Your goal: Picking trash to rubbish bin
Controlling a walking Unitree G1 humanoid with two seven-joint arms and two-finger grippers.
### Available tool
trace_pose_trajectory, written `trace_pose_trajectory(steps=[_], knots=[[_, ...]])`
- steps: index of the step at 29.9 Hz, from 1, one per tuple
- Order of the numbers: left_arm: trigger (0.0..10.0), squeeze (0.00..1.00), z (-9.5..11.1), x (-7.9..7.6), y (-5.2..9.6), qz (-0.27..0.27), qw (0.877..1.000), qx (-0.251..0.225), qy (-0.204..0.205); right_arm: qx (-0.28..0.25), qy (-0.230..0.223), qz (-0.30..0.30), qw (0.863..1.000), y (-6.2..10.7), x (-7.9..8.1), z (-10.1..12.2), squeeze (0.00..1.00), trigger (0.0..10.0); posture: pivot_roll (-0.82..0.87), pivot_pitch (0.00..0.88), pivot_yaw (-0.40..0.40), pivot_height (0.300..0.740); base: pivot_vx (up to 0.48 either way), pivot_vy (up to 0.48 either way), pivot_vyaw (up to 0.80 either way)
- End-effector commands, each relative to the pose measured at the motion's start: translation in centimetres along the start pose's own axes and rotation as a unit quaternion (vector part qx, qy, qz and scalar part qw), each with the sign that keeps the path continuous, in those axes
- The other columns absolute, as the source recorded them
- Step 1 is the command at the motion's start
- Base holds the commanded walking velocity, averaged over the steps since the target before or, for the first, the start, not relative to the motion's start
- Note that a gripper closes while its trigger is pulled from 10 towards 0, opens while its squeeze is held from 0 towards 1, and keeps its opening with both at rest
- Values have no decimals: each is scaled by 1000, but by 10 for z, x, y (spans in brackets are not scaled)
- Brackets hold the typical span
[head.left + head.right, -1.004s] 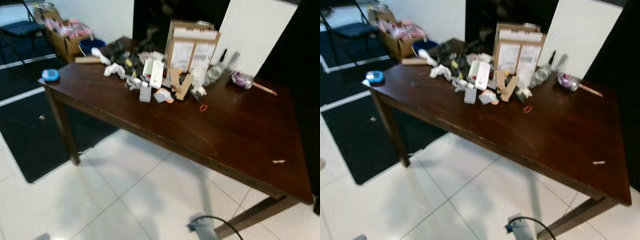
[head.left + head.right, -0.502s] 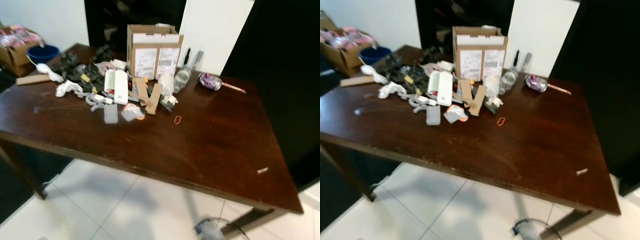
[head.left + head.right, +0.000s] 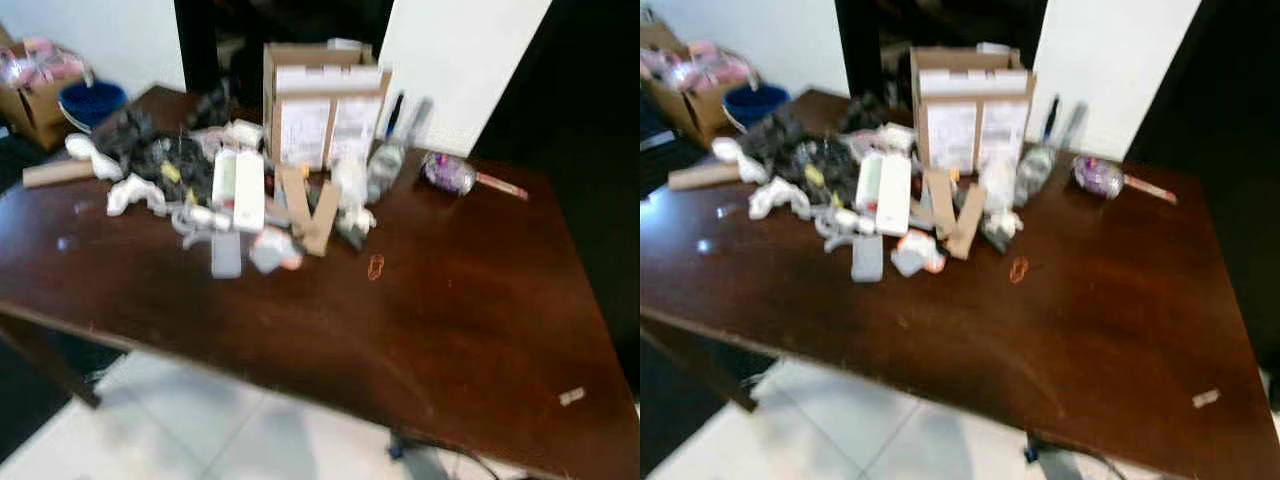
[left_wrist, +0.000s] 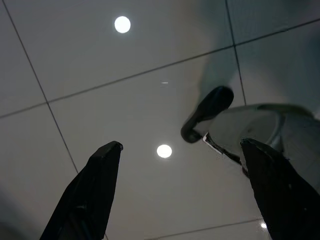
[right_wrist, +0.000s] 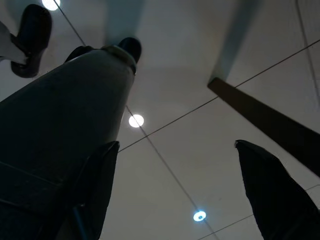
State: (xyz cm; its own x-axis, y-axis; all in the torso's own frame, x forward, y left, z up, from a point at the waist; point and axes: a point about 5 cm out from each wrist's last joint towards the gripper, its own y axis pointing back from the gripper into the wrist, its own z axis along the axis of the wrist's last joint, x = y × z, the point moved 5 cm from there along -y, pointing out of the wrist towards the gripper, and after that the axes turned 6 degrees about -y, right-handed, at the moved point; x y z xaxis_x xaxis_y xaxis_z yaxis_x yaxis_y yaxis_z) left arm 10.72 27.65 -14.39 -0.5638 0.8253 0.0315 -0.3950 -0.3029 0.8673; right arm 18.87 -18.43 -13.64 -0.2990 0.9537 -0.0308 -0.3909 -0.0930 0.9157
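Note:
A heap of trash (image 3: 235, 190) lies on the far half of a dark wooden table (image 3: 420, 330): white plastic pieces, cardboard strips, crumpled wrappers and a flat grey piece. A clear plastic bottle (image 3: 388, 155) and a crushed purple can (image 3: 447, 173) lie to the right of the heap. An orange rubber band (image 3: 376, 267) and a small scrap (image 3: 572, 397) lie apart on the bare wood. My left gripper (image 4: 182, 152) hangs open over the tiled floor. My right gripper (image 5: 175, 150) also hangs open above the floor beside my leg.
An open cardboard box (image 3: 322, 98) stands behind the heap. A blue bucket (image 3: 90, 100) and a carton of goods (image 3: 35, 85) sit on the floor at the far left. A white wall panel (image 3: 465, 60) rises behind the table. Tiled floor (image 3: 180, 430) lies before the table's near edge.
The camera has come closer to the table and turned slightly, so the heap looks larger and blurrier. Nothing on the table has moved.

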Motion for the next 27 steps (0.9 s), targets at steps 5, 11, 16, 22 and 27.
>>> trace_pose_trajectory(steps=[5,11,16,22,27], knots=[[10000,0,-17,14,4,23,999,20,28,26,9,3,1000,1,-1,-17,0,10000,195,119,-99,740,0,0,0],[10000,0,-20,23,6,35,998,21,40,57,37,4,998,3,-4,-27,0,10000,200,124,-102,740,0,0,0],[10000,0,-20,24,6,38,998,21,41,81,80,-16,993,5,-12,-36,0,10000,201,125,-102,740,0,0,-675],[10000,0,-18,24,6,33,999,18,39,104,113,-53,987,10,-30,-44,0,10000,199,134,-102,740,0,0,-425],[10000,0,-17,23,5,31,999,15,38,138,111,-42,983,13,-32,-58,0,10000,197,136,-102,740,0,0,0]])
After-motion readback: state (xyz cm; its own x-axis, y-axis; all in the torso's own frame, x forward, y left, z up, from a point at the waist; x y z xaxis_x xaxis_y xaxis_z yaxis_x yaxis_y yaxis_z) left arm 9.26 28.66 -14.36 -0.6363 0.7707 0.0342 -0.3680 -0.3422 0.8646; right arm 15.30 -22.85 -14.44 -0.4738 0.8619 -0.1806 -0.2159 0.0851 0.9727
